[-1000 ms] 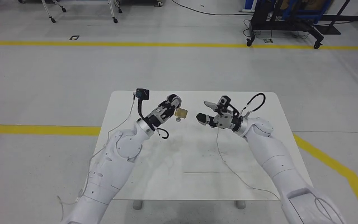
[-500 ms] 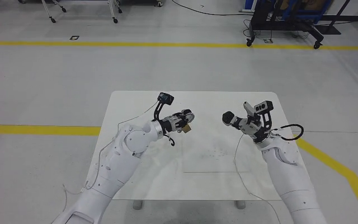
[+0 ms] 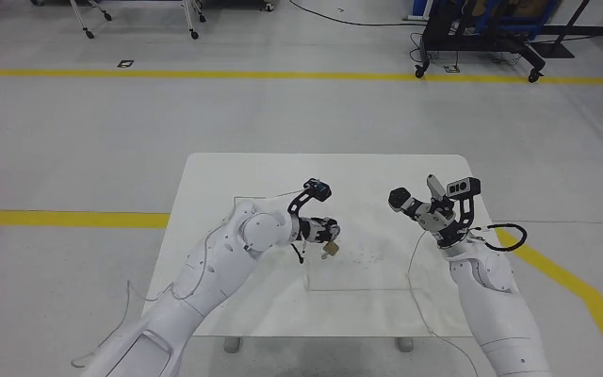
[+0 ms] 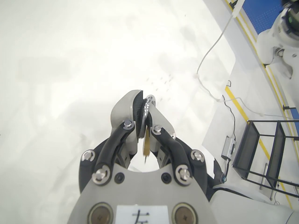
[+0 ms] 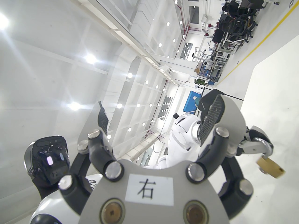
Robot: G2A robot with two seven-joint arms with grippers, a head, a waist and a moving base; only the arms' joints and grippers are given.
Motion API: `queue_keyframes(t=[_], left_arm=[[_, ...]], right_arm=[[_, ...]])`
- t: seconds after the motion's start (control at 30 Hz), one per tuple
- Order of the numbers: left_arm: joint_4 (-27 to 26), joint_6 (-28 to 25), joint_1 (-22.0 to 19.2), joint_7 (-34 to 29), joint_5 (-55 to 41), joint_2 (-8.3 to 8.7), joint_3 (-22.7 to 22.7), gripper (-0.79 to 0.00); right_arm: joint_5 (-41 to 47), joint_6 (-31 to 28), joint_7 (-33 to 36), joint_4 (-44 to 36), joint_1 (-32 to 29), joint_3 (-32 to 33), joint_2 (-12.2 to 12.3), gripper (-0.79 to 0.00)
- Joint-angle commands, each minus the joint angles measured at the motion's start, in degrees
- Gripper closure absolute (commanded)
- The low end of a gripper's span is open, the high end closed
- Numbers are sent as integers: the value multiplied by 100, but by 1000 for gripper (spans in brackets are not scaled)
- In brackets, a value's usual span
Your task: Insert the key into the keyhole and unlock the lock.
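Observation:
A brass padlock (image 3: 331,249) hangs by its silver shackle (image 4: 147,107) from my left gripper (image 3: 329,233), which is shut on the shackle over the middle of the white table (image 3: 217,188). In the left wrist view the left gripper (image 4: 145,99) shows the lock body (image 4: 146,144) edge-on between its fingers. My right gripper (image 3: 415,200) is held up near the table's right side, open and empty, well apart from the lock. In the right wrist view the right gripper (image 5: 156,117) points toward the ceiling, and the padlock (image 5: 271,167) hangs tilted from the farther gripper.
A thin white cable (image 4: 210,52) trails over the table's right part and off its edge. The table's right edge (image 3: 480,226) lies just under my right arm. A black metal rack (image 4: 268,155) stands on the floor beyond that edge.
My left gripper has carried the padlock rightward and nearer, toward the table's middle. My right gripper has pulled back to the right, away from the lock, and turned upward.

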Motion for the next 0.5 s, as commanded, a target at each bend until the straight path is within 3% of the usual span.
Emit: queue_keyframes(t=[0.0, 0.07, 0.1, 0.47], left_arm=[[91, -3, -60, -12, -40, -38, 75, 0], [166, -13, -123, -32, -72, -70, 125, -249], [197, -23, -154, -58, -85, -81, 139, -785], [23, -22, -163, -157, 27, -43, 53, -785]], right_arm=[[0, 0, 0, 0, 0, 0, 0, -785], [0, 0, 0, 0, 0, 0, 0, -785], [0, 0, 0, 0, 0, 0, 0, -785], [0, 0, 0, 0, 0, 0, 0, -785]])
